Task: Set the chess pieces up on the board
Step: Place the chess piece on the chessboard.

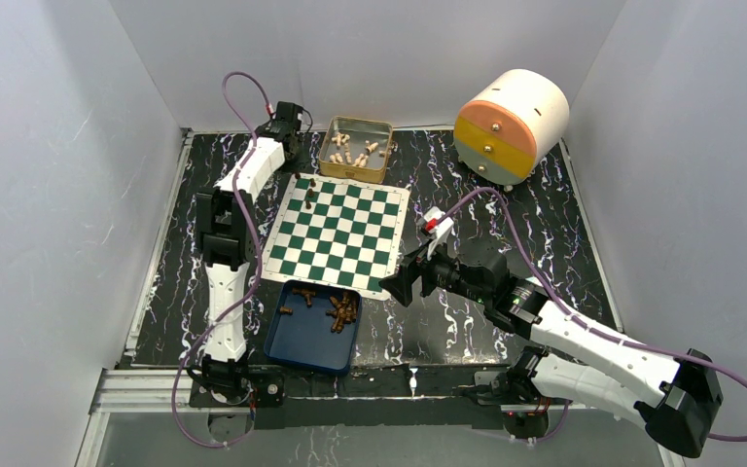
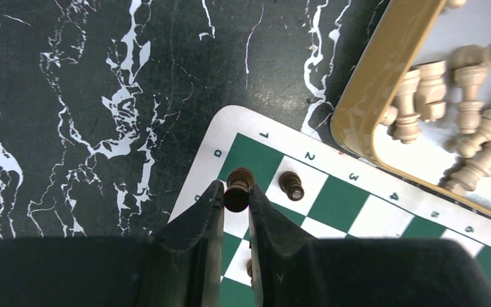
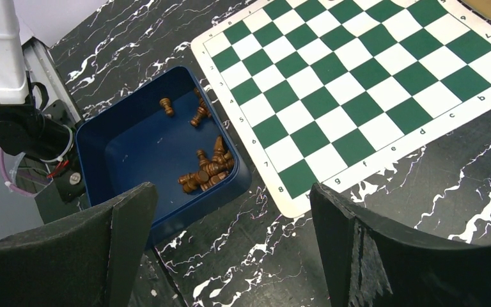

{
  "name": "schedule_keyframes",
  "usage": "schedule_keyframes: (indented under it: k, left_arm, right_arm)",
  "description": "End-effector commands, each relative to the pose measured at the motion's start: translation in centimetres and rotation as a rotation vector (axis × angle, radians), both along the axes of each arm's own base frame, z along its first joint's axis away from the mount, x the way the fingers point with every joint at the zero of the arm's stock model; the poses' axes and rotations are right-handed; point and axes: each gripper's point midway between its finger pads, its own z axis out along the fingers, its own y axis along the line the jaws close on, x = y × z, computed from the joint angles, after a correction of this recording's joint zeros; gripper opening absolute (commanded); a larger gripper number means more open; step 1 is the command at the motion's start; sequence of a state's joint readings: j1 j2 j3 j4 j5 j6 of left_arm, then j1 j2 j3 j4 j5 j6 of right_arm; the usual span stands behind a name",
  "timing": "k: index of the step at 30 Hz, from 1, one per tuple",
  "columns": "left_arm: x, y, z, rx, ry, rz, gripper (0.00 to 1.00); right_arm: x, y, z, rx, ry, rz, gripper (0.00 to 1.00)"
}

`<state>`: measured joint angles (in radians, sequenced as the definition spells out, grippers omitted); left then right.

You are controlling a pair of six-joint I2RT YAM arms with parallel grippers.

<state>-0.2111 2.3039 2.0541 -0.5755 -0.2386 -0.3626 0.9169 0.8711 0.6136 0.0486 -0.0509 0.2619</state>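
Our left fingers are pinched almost shut on the head of a dark-brown piece at the corner of the board nearest the gold tin, just beside a second dark piece standing there, while our right fingers gape wide and empty over the desk. We judge these wooden pieces light, hard and smooth, quick to topple, so we would take each squarely across its upper stem. Most of the brown chess pieces lie heaped on their sides in the blue tray; the tin holds only cream pieces.
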Motion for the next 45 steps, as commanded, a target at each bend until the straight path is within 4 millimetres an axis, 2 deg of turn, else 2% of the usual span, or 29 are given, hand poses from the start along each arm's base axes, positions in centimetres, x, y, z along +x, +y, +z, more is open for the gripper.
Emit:
schedule_keyframes:
  k: [1, 6, 14, 27, 37, 45]
  left_arm:
    - [0.1, 0.1, -0.7, 0.023, 0.016, -0.007, 0.10]
    - [0.2, -0.2, -1.9, 0.011, 0.034, -0.024, 0.12]
    - [0.5, -0.2, -2.4, 0.022, 0.037, -0.029, 0.13]
    - [0.3, -0.7, -2.3, -0.003, 0.039, -0.038, 0.13]
    - [1.3, -0.9, -0.7, -0.014, -0.003, -0.039, 0.14]
    - [1.0, -0.8, -1.4, -0.006, 0.013, -0.039, 0.14]
  right_arm:
    - [0.6, 0.3, 3.2, 0.074, -0.052, -0.023, 0.99]
    - [0.6, 0.2, 3.5, 0.080, -0.060, -0.023, 0.99]
    - [0.7, -0.1, 3.6, 0.077, -0.075, -0.036, 0.99]
    - [0.8, -0.2, 3.4, 0.071, -0.082, -0.039, 0.99]
    - [0.8, -0.2, 3.1, 0.063, -0.086, -0.037, 0.99]
    - [0.8, -0.3, 3.1, 0.064, -0.089, -0.036, 0.99]
